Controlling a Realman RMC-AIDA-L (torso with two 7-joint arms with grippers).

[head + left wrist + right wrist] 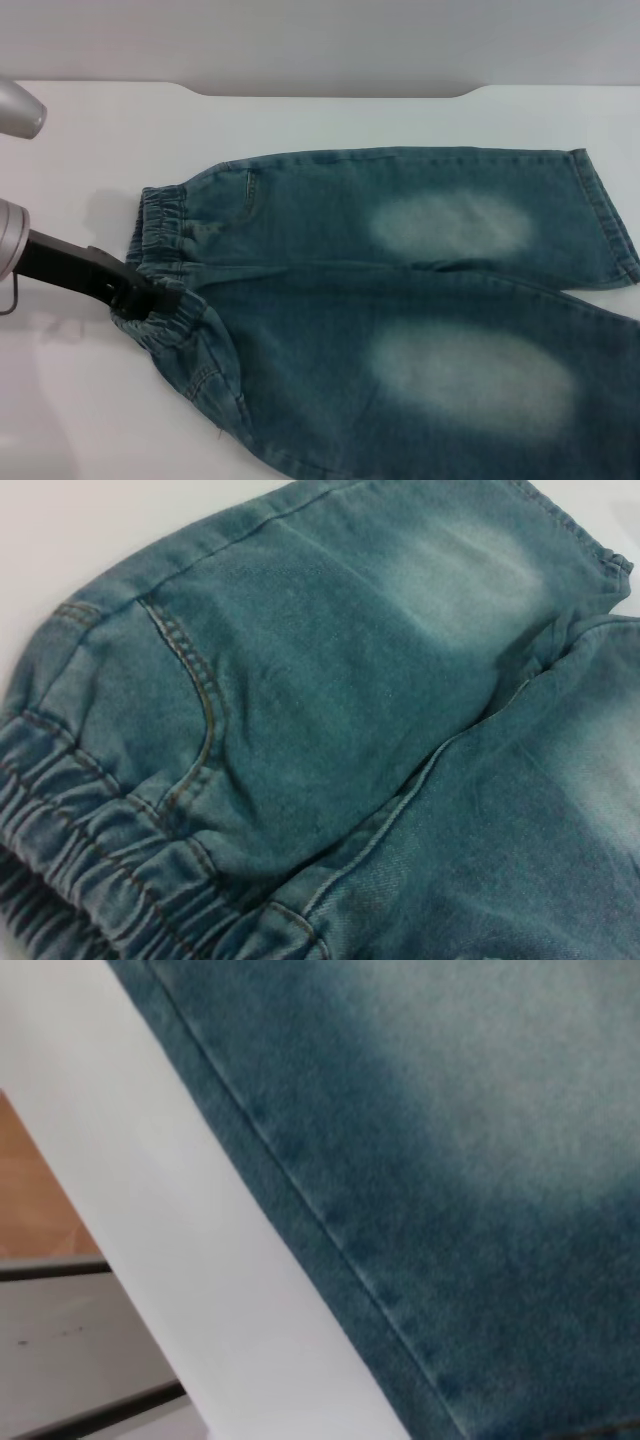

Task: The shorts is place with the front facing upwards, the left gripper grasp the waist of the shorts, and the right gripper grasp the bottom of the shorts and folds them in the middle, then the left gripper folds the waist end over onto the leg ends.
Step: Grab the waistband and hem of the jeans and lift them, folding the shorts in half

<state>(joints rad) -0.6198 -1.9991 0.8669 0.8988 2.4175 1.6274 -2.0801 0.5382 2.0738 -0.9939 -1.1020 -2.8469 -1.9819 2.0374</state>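
The blue-green denim shorts [400, 300] lie flat on the white table [90, 140], front up, with a pale faded patch on each leg. The ruffled waist [160, 215] is at the left and the hemmed bottom of the shorts [608, 215] at the right. My left gripper [150, 297] reaches in from the left and its black tip rests on the nearer part of the waist. The left wrist view looks along the waist [90, 870] and a front pocket seam [200, 700]. The right gripper is out of view; its wrist view shows the shorts' side seam [330, 1230].
The table's near edge [180, 1260] runs beside the shorts in the right wrist view, with floor beyond it. A grey wall stands behind the table's far edge [330, 92]. Bare table lies left of and behind the waist.
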